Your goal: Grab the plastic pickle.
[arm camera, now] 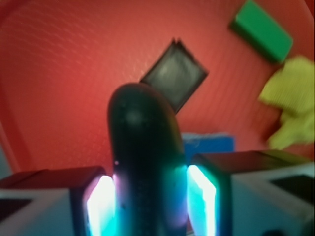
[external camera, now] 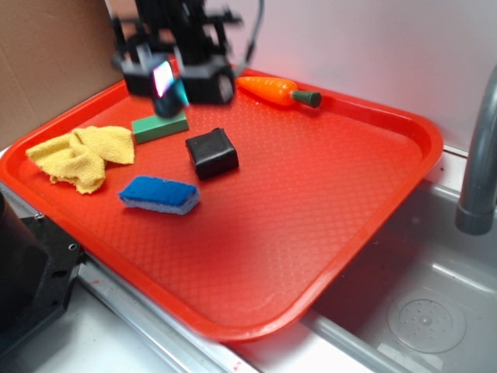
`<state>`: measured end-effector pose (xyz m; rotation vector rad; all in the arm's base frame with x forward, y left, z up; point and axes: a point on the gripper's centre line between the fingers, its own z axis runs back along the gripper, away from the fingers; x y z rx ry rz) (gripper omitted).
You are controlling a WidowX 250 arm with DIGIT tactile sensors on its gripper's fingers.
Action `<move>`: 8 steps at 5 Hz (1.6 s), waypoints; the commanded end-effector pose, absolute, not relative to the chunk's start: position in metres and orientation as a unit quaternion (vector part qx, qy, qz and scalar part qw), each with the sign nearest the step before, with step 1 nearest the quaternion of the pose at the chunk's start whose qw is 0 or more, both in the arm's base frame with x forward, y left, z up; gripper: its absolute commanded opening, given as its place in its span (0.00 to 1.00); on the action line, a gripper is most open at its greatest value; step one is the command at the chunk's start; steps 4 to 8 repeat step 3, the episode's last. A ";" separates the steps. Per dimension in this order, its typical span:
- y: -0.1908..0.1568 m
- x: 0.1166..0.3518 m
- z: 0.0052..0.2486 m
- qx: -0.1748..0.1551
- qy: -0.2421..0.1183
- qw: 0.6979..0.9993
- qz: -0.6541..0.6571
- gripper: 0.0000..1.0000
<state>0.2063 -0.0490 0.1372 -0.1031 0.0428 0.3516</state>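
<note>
The plastic pickle [arm camera: 142,147] is dark green and smooth. It stands between my two glowing pads [arm camera: 101,204], its rounded end pointing away from the wrist camera. My gripper [arm camera: 150,196] is shut on it. In the exterior view, the gripper [external camera: 172,89] hangs above the back left of the red tray [external camera: 311,194], and the pickle's [external camera: 165,105] dark tip shows just below the fingers, over the light green block [external camera: 160,127].
On the tray lie a black square object [external camera: 211,152], a blue sponge [external camera: 159,194], a yellow cloth [external camera: 81,155] and an orange carrot [external camera: 276,89] at the back rim. A sink [external camera: 419,311] and a grey faucet [external camera: 481,155] are on the right.
</note>
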 end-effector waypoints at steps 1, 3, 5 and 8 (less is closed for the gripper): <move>-0.018 0.227 0.193 -0.029 -0.020 0.993 0.115 0.00; -0.005 0.236 0.193 -0.008 -0.016 0.993 0.116 0.00; -0.005 0.236 0.193 -0.008 -0.016 0.993 0.116 0.00; -0.005 0.236 0.193 -0.008 -0.016 0.993 0.116 0.00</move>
